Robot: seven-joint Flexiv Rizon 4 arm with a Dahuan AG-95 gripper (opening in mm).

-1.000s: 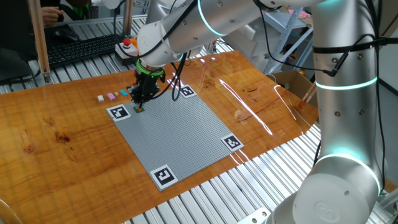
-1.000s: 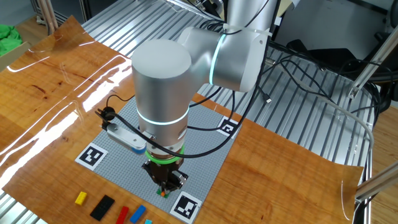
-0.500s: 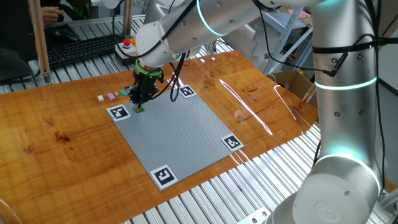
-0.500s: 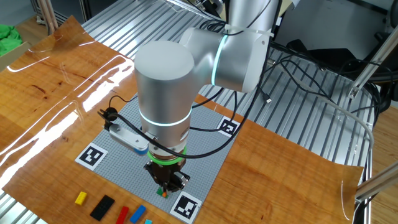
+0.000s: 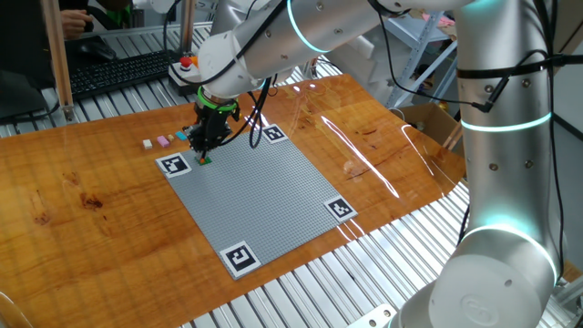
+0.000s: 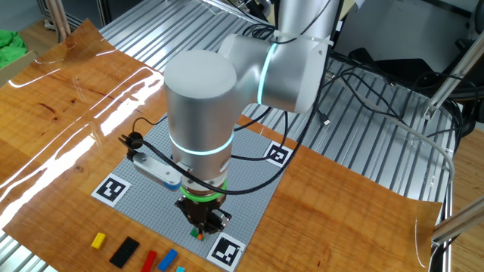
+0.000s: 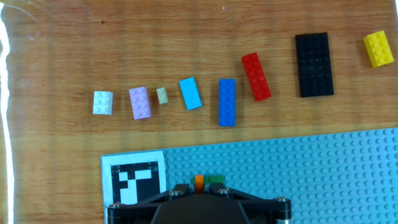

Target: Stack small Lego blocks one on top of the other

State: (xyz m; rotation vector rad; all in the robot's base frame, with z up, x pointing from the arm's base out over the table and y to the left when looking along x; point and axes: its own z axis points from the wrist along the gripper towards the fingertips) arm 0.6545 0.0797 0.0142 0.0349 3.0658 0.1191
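Two small blocks, an orange block (image 7: 199,181) held between the fingertips over a green block (image 7: 216,180) on the grey baseplate (image 7: 323,180) just beside its corner marker (image 7: 134,179), right at the tip of the hand (image 7: 208,190). Hovering low over the green block in both fixed views, hand (image 5: 202,150) pointing straight down at the plate's corner (image 6: 200,230). Fingers hidden by the hand's own body in every view, but clenched on the orange block; cannot tell whether it is touching the green block. Judging the step as seating or pressing a block at the start of the stack, with stacking barely begun. Lying loose on the table (image 7: 62,50) in a row beyond the plate edge, well apart from the hand: white block (image 7: 102,102), lilac block (image 7: 140,102), tiny tan block (image 7: 162,95), light blue block (image 7: 190,93), long blue block (image 7: 227,102), red block (image 7: 256,76), black plate (image 7: 314,65), yellow block (image 7: 379,49). Likely needing next a release and a straight lift clear of the studs, then a reach over the row to pick another piece, aligning it squarely above the seated blocks before pushing down. Seeing no containers on the table, only the plate bearing the green block.
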